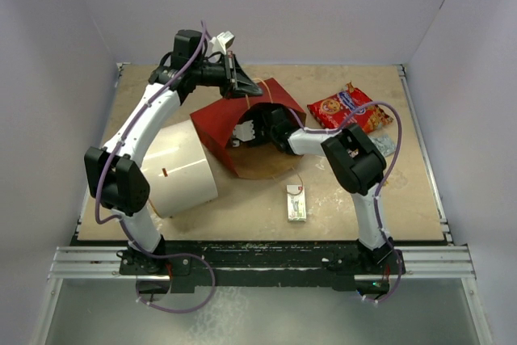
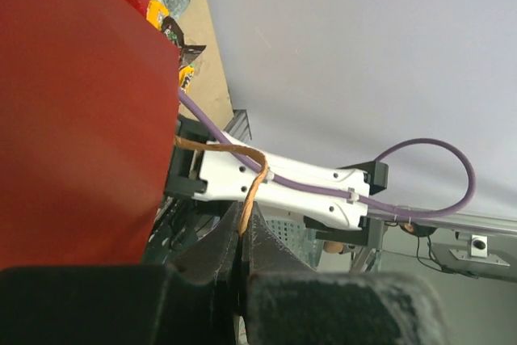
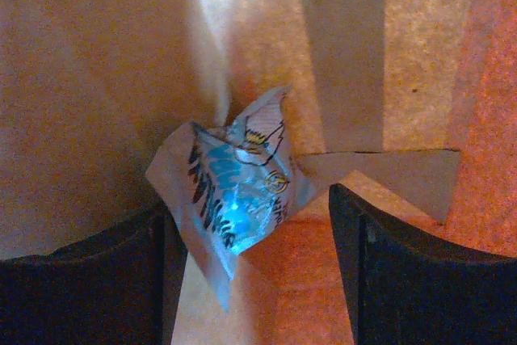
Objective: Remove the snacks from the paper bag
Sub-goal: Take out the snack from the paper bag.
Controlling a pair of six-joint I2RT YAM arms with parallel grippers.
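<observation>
The paper bag [image 1: 220,123] lies on its side on the table [image 1: 363,199], its mouth turned toward the right arm. The left gripper [image 2: 242,252] is pinched tight on one thin twisted handle [image 2: 257,174], lifting the upper wall so the mouth gapes. Inside, on the brown kraft floor, sits a pale blue wrapper [image 3: 234,191]. The right gripper [image 3: 252,224] is deep in the bag with its jaws apart, one finger on either side of the packet. The finger on the left of the wrist view is just beside the packet's edge and the other is clear of it, so nothing is gripped there yet. The wrapper looks light, thin and crinkly, with a glossy film that is probably slippery, and whatever it holds seems small and easy to squash. The safest hold would likely be a gentle one across the puffed middle, not the flared sealed end, which could fold and slip from the pads. The large red cookie bag [image 1: 351,109] lies out on the table to the right of the paper bag
</observation>
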